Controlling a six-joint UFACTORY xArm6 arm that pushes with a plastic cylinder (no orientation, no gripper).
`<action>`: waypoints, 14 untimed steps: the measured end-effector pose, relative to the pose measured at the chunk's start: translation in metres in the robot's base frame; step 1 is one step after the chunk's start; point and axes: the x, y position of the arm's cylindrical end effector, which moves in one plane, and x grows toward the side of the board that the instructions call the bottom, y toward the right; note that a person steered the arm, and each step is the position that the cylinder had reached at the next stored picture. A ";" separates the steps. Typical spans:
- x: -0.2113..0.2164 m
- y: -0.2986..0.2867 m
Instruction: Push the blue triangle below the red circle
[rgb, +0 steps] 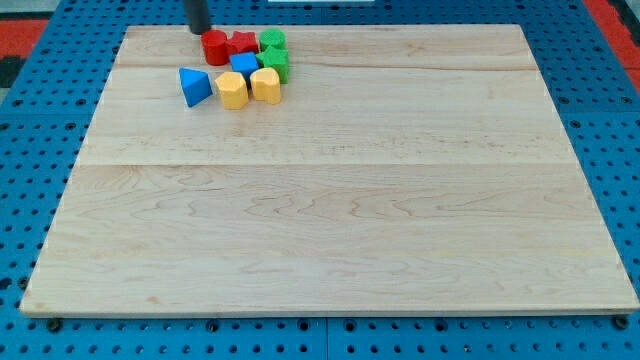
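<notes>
Tip (200, 30) just upper-left of red circle (214, 46); blue triangle (194, 86) below-left, apart; no gripper, bare rod.

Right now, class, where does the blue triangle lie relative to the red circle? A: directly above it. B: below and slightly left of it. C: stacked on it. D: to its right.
B: the blue triangle sits lower and slightly left of the red circle.
</notes>
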 end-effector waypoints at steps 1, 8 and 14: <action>0.014 0.005; 0.146 -0.120; 0.150 -0.023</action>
